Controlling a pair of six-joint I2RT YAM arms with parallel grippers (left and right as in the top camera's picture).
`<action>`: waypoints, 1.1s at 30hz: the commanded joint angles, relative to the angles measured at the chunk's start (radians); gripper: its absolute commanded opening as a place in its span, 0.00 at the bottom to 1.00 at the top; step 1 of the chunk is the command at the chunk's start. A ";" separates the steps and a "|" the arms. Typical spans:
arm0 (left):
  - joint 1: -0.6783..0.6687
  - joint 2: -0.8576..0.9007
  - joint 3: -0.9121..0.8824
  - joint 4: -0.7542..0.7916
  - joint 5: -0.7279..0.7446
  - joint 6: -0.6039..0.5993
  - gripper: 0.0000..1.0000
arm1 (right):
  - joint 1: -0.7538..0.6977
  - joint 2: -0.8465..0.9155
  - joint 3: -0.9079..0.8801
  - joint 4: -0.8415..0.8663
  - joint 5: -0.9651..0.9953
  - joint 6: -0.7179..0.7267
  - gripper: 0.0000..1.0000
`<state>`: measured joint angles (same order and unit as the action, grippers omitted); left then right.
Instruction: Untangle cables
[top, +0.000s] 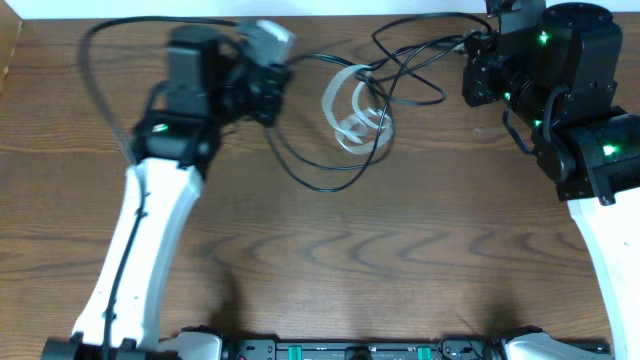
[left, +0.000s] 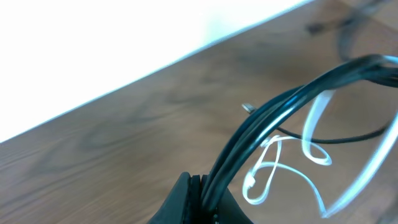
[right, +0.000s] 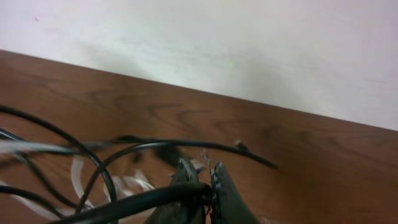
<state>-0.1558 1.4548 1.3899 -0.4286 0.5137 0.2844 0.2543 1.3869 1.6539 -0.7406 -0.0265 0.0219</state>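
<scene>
Left gripper (left: 202, 190) and right gripper (right: 205, 183) each clamp the thin, limp black cord (top: 322, 186) — the springy, flat white cord (top: 352, 128) probably lifts best mid-loop.

robotics lab or test bench, by the look. two white-and-black robot arms, left arm (top: 150, 230) and right arm (top: 600, 150), work at one wood-grain table (top: 330, 260). green status lights (top: 607, 151) glow on the right arm's housing. an equipment rail (top: 350, 350) with connectors runs along the near edge. plain white wall (right: 249, 43) behind the table. a black cable (top: 320, 187) and a white cable (top: 347, 135) hang tangled above the top.
</scene>
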 joint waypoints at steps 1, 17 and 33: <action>0.174 -0.101 0.021 -0.062 -0.059 -0.017 0.07 | 0.002 -0.003 0.013 0.002 0.142 -0.012 0.01; 0.753 -0.230 0.021 -0.040 -0.058 -0.250 0.07 | -0.282 -0.003 0.013 -0.031 0.594 0.203 0.01; 0.818 -0.225 0.021 -0.030 -0.055 -0.283 0.07 | -0.574 -0.003 0.013 -0.070 0.627 0.263 0.01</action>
<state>0.6567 1.2343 1.3911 -0.4671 0.4652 0.0032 -0.2638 1.3872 1.6543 -0.8070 0.5259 0.2375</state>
